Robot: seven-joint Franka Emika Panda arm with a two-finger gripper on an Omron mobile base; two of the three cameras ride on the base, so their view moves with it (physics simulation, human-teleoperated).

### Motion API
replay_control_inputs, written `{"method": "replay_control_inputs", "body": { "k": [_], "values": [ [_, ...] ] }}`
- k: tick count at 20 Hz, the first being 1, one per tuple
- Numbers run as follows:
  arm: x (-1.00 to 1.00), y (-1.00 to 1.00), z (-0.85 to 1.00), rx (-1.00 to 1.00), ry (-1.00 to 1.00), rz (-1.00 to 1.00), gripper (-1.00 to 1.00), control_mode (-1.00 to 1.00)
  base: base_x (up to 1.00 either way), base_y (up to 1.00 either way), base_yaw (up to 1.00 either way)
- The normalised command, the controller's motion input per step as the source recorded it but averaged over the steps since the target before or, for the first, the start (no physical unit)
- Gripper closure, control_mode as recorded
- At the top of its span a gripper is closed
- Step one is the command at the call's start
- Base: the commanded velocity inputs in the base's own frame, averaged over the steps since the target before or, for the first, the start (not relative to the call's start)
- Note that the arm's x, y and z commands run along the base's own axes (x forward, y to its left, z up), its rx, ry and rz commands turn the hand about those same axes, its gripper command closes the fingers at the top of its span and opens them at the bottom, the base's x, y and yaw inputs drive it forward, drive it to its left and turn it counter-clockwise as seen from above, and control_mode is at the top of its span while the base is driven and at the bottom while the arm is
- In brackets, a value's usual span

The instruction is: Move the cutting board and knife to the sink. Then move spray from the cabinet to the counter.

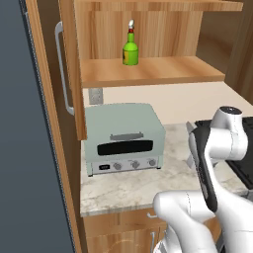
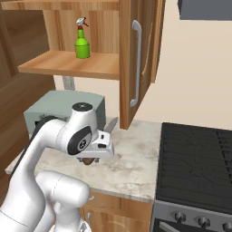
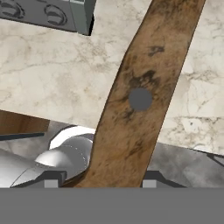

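Observation:
My gripper (image 3: 99,183) is shut on the knife, and its brown wooden handle (image 3: 140,87) with a grey rivet runs up between the fingers. In the right base view the gripper (image 2: 96,152) hangs above the counter (image 2: 131,163) with the grey blade (image 2: 111,124) pointing up and away. The green spray (image 1: 130,49) (image 2: 82,43) stands upright on the lower shelf of the open cabinet (image 1: 148,71) (image 2: 68,63), above and beyond the hand. The cutting board and the sink are out of view.
A pale green toaster oven (image 1: 123,138) (image 2: 50,108) sits on the counter (image 1: 123,188) under the cabinet. The open cabinet door (image 2: 129,59) with its silver bar handle hangs close above the gripper. The black stovetop (image 2: 195,149) lies to the right.

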Motion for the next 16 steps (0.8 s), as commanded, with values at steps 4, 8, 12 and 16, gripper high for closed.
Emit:
{"method": "replay_control_inputs", "body": {
  "k": [4,8,12,16],
  "values": [
    [-0.31,0.2,0.25,0.0,-0.04,0.02,1.0,-1.0,0.0,0.0,0.0],
    [-0.1,0.05,0.05,0.0,-0.01,0.0,1.0,1.0,0.0,0.0,0.0],
    [0.0,0.0,0.0,0.0,0.0,0.0,1.0,1.0,-0.27,0.0,0.0],
    [0.0,0.0,0.0,0.0,0.0,0.0,1.0,1.0,-0.51,0.0,0.0]
  ]
}}
